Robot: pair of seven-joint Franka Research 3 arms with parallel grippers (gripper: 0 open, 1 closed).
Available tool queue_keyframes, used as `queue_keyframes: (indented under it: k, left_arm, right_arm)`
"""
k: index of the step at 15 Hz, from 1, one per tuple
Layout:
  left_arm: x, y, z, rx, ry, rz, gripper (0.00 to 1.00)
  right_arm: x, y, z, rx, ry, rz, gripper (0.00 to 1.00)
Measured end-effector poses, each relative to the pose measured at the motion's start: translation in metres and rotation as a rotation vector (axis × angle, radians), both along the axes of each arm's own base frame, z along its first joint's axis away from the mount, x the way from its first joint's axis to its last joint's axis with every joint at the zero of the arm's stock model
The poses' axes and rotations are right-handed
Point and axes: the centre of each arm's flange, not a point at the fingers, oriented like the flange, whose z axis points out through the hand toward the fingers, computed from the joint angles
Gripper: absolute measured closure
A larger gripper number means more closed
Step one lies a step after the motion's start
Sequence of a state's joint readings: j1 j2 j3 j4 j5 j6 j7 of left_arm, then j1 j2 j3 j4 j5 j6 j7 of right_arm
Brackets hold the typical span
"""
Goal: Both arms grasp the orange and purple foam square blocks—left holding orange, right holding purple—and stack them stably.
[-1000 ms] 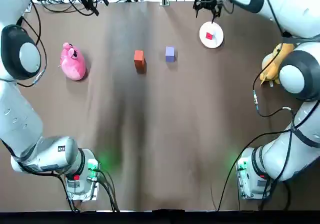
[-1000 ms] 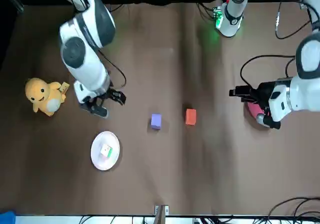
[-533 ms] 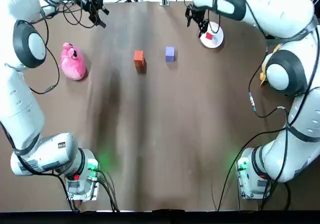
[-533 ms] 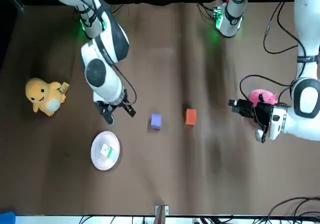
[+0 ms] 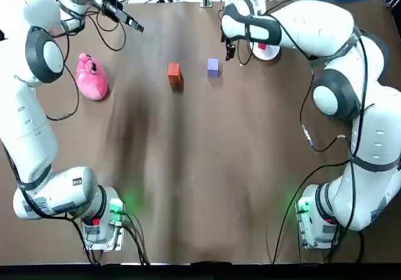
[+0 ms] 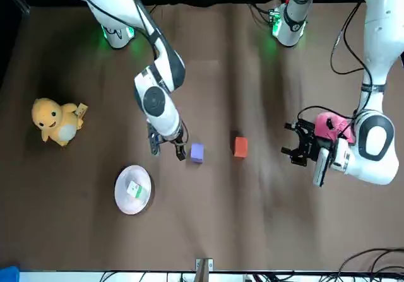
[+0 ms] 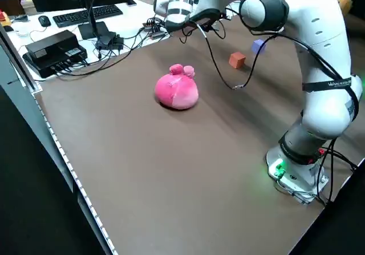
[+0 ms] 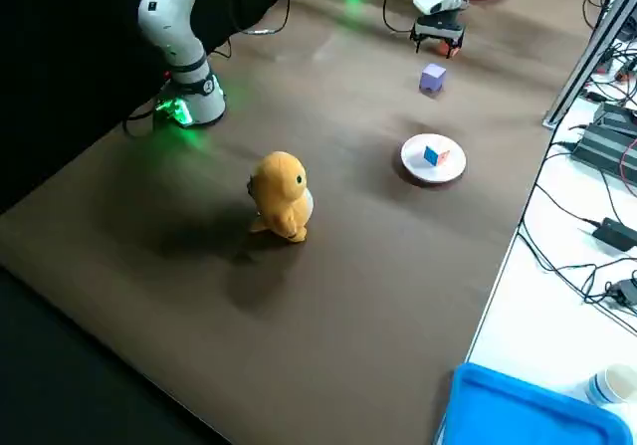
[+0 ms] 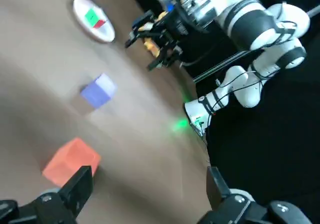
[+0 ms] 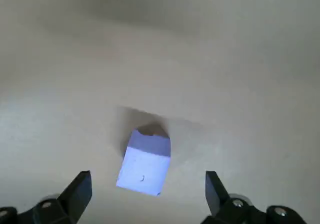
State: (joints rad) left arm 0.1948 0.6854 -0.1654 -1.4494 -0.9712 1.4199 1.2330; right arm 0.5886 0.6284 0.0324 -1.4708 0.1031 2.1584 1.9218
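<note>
Purple block (image 6: 197,152), beside right gripper (image 6: 166,151) (fingers spread)

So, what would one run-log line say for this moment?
stage: pre-grasp | right gripper: open, near purple block | left gripper: open, near orange block | blocks: unstacked, apart
</note>
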Motion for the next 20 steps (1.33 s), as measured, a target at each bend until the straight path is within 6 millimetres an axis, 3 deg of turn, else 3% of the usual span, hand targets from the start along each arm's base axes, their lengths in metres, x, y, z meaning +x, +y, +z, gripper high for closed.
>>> queue_keyframes:
  k: [4,7,12,13,15,20]
  left_arm:
    - [0.003,-0.006,-0.020,-0.139,-0.160,-0.022,0.00]
    - [0.004,-0.015,-0.037,-0.255,-0.320,-0.042,0.00]
    - [-0.005,-0.048,-0.099,-0.400,-0.563,-0.028,0.00]
    - [-0.010,-0.061,-0.119,-0.420,-0.646,0.023,0.00]
    - [-0.018,-0.076,-0.142,-0.392,-0.731,0.054,0.00]
    - [-0.043,-0.108,-0.174,-0.426,-0.820,0.075,0.00]
  right_arm:
    - [-0.007,0.023,-0.027,-0.003,0.016,-0.123,0.00]
    - [0.003,0.029,-0.046,-0.013,0.013,-0.216,0.00]
    - [0.012,0.041,-0.073,-0.027,-0.007,-0.292,0.00]
    - [0.013,0.047,-0.083,-0.026,-0.006,-0.305,0.00]
    - [0.013,0.051,-0.091,-0.027,-0.004,-0.310,0.00]
    - [0.010,0.055,-0.097,-0.035,0.002,-0.304,0.00]
